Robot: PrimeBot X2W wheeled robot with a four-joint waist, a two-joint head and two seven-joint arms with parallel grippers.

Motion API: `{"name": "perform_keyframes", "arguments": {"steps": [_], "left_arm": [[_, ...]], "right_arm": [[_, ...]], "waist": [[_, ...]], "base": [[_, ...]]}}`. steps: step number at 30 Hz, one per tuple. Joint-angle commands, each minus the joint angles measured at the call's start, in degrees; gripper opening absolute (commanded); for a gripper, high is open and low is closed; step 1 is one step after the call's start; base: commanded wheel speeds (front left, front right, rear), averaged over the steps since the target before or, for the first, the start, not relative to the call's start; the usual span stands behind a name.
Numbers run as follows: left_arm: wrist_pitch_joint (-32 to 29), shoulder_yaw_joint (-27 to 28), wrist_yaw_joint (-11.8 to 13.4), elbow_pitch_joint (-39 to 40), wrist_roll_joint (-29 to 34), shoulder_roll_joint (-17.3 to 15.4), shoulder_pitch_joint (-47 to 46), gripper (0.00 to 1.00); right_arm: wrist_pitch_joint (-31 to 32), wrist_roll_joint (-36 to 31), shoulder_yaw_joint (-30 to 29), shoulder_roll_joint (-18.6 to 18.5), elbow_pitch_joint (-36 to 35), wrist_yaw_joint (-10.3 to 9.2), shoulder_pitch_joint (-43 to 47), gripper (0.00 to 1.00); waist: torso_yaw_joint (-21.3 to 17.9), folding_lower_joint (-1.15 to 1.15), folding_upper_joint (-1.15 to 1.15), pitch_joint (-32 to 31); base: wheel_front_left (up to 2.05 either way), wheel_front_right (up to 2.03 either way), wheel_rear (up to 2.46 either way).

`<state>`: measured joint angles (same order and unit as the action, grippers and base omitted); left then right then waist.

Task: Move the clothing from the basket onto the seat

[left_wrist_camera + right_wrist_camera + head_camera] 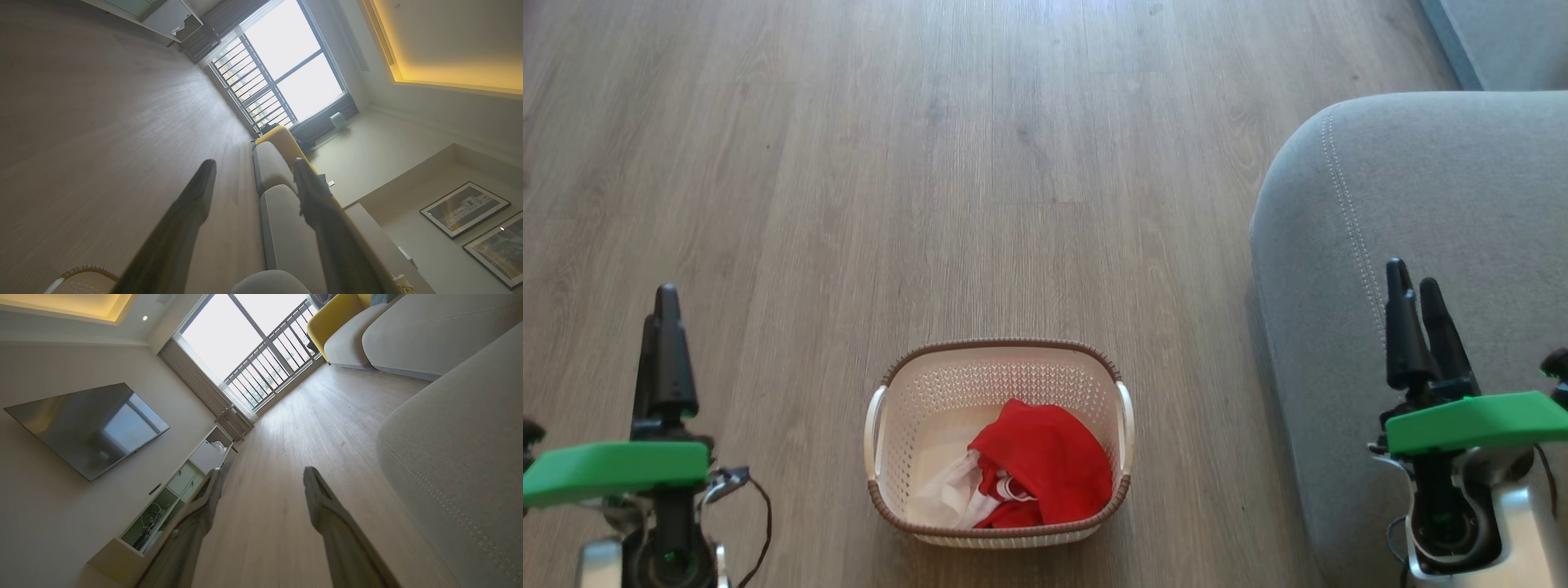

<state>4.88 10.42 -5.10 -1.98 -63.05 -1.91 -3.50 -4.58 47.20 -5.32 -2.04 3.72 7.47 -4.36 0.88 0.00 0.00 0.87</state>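
Clothing [1045, 465] counts as one red heap with white fabric at its left edge; whether that is one garment or two, I cannot tell. It lies inside the single basket [1001, 345], towards its right and near side, with bare white basket floor showing at the left. One basket, one grey seat [1437, 188] at the right, two grippers.

The left gripper [662, 306] stands at the lower left of the head view, well apart from the basket. Its wrist view shows the left gripper [254, 165] with fingers spread wide, nothing between them and touching nothing. The right gripper [1413, 276] shows against the seat's near edge at the lower right. In its own view the right gripper [263, 471] is likewise spread, bare, with the seat off to one side.

The basket stands on a pale wood-plank floor [931, 163], a strip of floor between it and the seat. Around the room are a tall window [229, 339] with a railing, a wall television [86, 428], a low cabinet [175, 498] beneath it, and two framed pictures [466, 208] on the wall.
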Motion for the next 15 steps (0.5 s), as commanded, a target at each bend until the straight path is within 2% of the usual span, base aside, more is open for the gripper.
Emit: {"name": "perform_keyframes", "arguments": {"steps": [1,10,15], "left_arm": [[0.65,0.05,0.4,3.61,2.65,-0.62,-2.93,1.0],[2.16,-6.15,5.34,9.83,15.86,-0.67,-2.54,1.0],[2.99,-10.55,7.15,11.08,23.15,-0.7,-2.07,1.0]], "right_arm": [[-0.88,-2.61,1.16,-0.53,-2.94,0.02,-3.76,1.0],[-2.4,-12.13,3.7,-0.58,-5.21,0.02,-4.49,1.0],[-3.24,-16.09,4.52,-0.61,-6.21,0.02,-4.59,1.0]], "waist": [[-0.04,0.0,0.0,-0.02],[-0.18,0.0,0.0,-0.16],[-0.14,0.0,0.0,-0.19]], "base": [[0.0,0.0,0.0],[0.0,0.0,0.0],[0.0,0.0,0.0]]}}
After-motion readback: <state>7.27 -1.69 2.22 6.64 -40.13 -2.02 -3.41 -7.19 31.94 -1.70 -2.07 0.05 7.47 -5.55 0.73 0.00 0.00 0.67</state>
